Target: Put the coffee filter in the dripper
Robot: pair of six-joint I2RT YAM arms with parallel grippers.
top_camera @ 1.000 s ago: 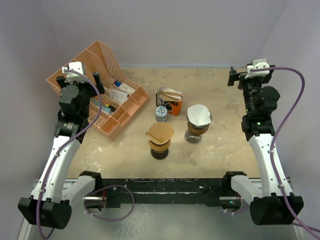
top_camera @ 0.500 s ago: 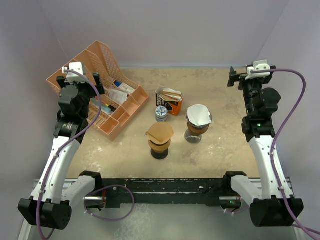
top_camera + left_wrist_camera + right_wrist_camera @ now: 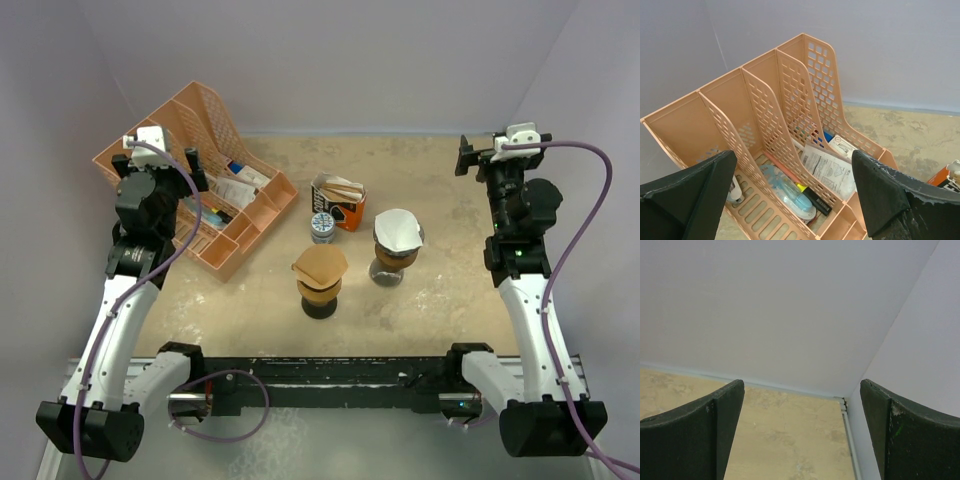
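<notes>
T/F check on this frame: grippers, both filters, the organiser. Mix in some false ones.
1. The left gripper and the right gripper are both open and empty. True.
2. The tan paper filter sits on top of the brown dripper. True.
3. The white paper filter is held by the right gripper. False: it sits on the dark glass dripper.
4. The peach slotted plastic organiser stands beside the right arm. False: it is at the far left, by the left gripper.
</notes>
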